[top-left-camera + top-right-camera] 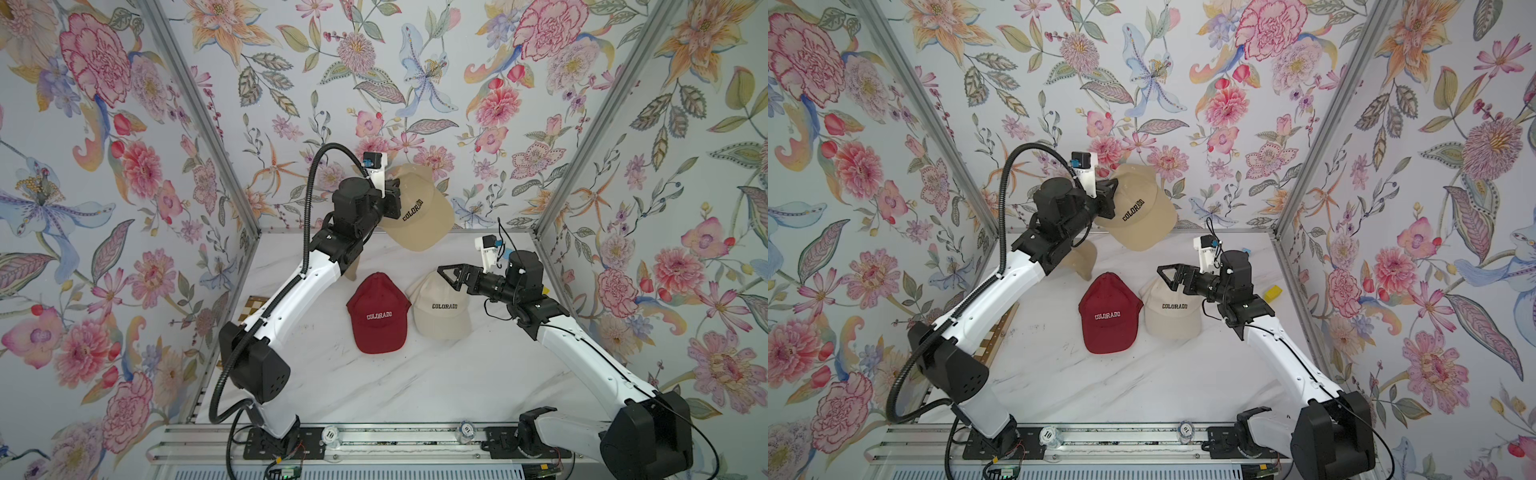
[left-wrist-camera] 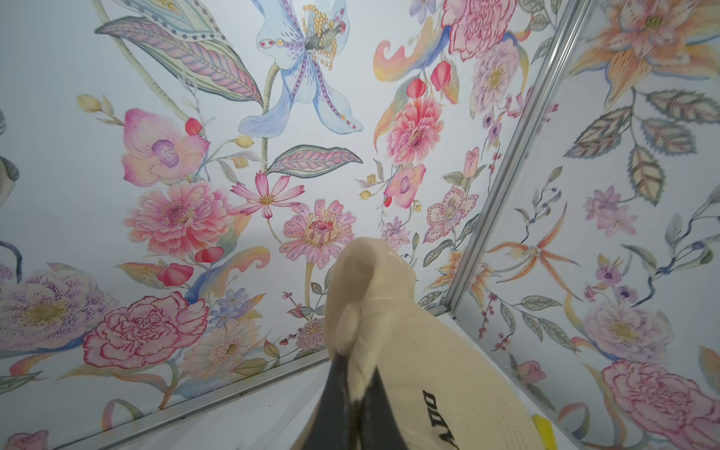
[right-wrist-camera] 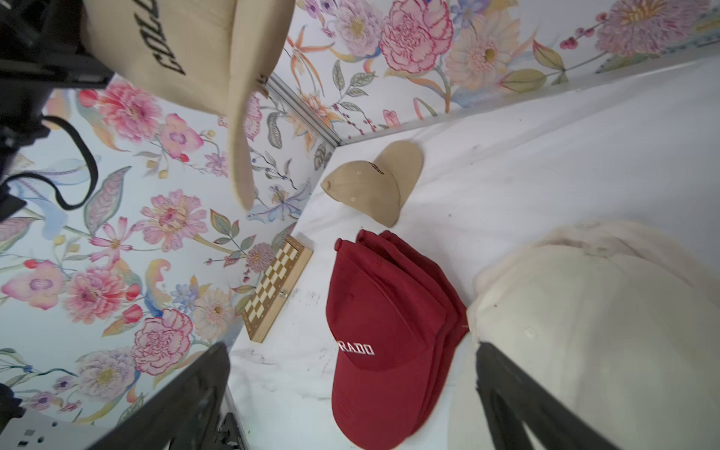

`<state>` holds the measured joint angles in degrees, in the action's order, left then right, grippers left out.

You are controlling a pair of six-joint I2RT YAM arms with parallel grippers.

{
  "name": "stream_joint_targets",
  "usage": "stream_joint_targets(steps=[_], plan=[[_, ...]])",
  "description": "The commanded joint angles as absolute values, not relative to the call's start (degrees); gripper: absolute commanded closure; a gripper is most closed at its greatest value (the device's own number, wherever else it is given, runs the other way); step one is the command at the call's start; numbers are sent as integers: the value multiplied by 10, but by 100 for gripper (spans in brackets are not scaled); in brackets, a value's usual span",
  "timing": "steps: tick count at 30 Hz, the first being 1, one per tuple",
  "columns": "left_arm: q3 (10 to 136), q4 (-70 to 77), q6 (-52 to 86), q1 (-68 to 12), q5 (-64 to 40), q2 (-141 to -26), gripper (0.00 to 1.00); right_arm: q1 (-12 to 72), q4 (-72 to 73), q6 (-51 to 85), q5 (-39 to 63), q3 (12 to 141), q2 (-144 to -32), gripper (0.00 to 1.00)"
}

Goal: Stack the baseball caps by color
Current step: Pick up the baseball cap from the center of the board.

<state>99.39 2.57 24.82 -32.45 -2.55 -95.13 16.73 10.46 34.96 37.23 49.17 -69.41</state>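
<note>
Left tool (image 2: 358, 397): jaws together, clamped on a fold of cloth at the back of a tan cap (image 1: 419, 216). The cap hangs off the worktop (image 1: 415, 374), brim down and tilted, COLORADO lettering facing the top cameras. It is in the air, beyond the dark red stack (image 1: 378, 313) toward the back wall.

Right tool (image 1: 446, 276): jaws wide apart, nothing between them. It hovers over the crown end of the cream cap (image 1: 442, 309), not touching it as far as both top views show.

Landmark is the dark red stack: several dark red caps nested one on another, top one crown up, white COLORADO lettering readable. The right wrist view shows the layered edges; exact count is hard to tell.

The cream cap lies on the right-arm side of the dark red stack, crown up, its edge touching the stack. Whether another cream cap sits under it I cannot tell.

A second tan cap (image 3: 370, 187) lies on the worktop behind the dark red stack, toward the back wall on the left-arm side, apart from it. It is partly hidden by the left arm in both top views.

The checkered board (image 3: 278, 288) lies flat on the left-arm side of the dark red stack, near but apart, at the worktop edge.
</note>
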Motion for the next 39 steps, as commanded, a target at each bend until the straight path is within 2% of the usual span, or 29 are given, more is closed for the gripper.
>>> stream_joint_targets(steps=[1, 4, 9, 22, 33, 39], plan=[[909, 85, 351, -344, 54, -903, 100, 157, 342, 454, 461, 453, -683, 1], [849, 100, 377, -361, 98, -844, 100, 154, 434, 499, 490, 438, -690, 1], [772, 120, 397, -379, 128, -785, 100, 157, 465, 511, 522, 460, -703, 1], [694, 189, 418, -418, 124, -746, 100, 181, 408, 487, 506, 512, -765, 1], [680, 208, 418, -420, 117, -739, 100, 193, 372, 478, 479, 507, -767, 0], [678, 203, 408, -421, 128, -736, 100, 194, 295, 442, 435, 504, -745, 1]])
